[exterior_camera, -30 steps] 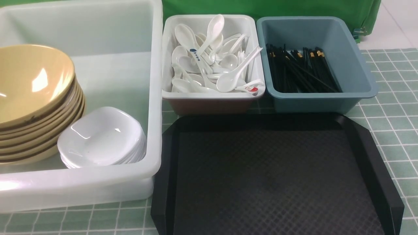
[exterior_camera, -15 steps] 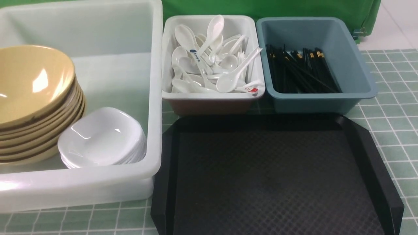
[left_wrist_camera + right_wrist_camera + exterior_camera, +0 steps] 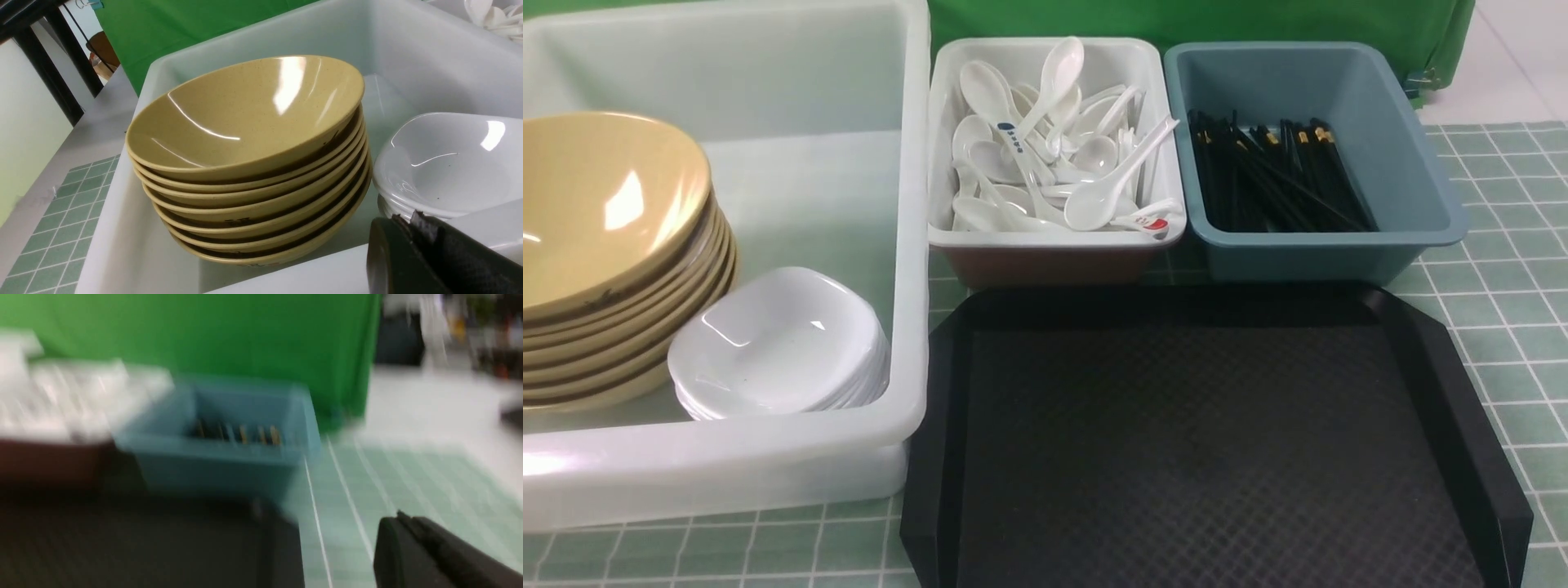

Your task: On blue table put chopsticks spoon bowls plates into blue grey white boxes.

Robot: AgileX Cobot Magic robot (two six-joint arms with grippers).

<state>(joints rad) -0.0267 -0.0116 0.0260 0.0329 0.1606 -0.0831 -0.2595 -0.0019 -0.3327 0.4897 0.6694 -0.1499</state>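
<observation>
Currently bowls point(image 3: 600, 245) and plates point(image 3: 776, 347) sit stacked in the large tub point(image 3: 907, 245); spoons point(image 3: 1054, 155) fill the white box point(image 3: 1054, 237), chopsticks point(image 3: 1274, 175) the blue-grey box point(image 3: 1421, 163) — black tray point(image 3: 1209, 441) in front. Each gripper shows one finger only (state unclear): left point(image 3: 429, 257), right point(image 3: 429, 555).

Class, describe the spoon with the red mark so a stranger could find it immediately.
Start at the small white box between the large translucent tub and the blue-grey box. The spoon with the red mark lies at its near corner beside the blue-grey box; neighbouring spoons are plain white.
</observation>
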